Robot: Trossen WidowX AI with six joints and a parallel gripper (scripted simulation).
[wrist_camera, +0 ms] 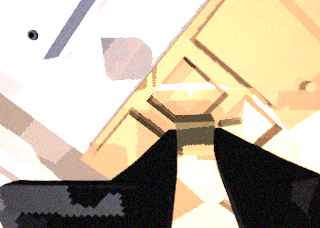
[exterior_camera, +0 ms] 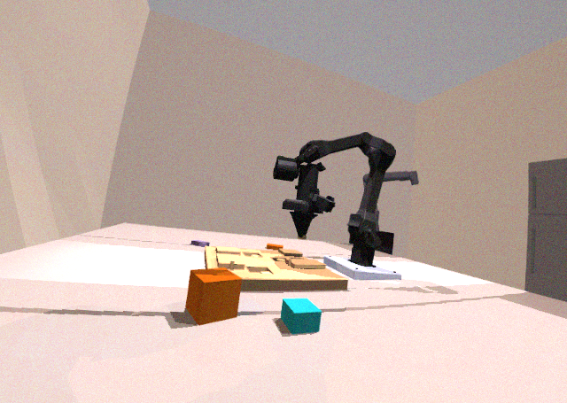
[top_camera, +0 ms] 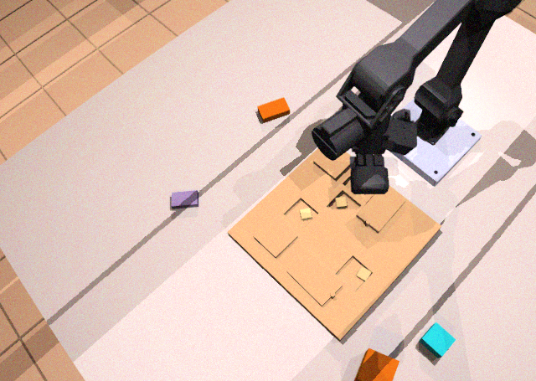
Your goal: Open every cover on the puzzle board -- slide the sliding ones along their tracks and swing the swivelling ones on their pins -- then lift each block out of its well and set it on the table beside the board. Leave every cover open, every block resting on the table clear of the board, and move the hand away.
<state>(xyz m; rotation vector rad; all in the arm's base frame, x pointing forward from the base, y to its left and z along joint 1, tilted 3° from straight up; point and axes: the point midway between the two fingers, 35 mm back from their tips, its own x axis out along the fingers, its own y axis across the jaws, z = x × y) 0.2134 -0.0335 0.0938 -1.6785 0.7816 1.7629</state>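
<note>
No text, label, brand, number or sign can be read on anything in these views.

blk arm, boxy links, cyl. wrist housing, tapered jaws.
</note>
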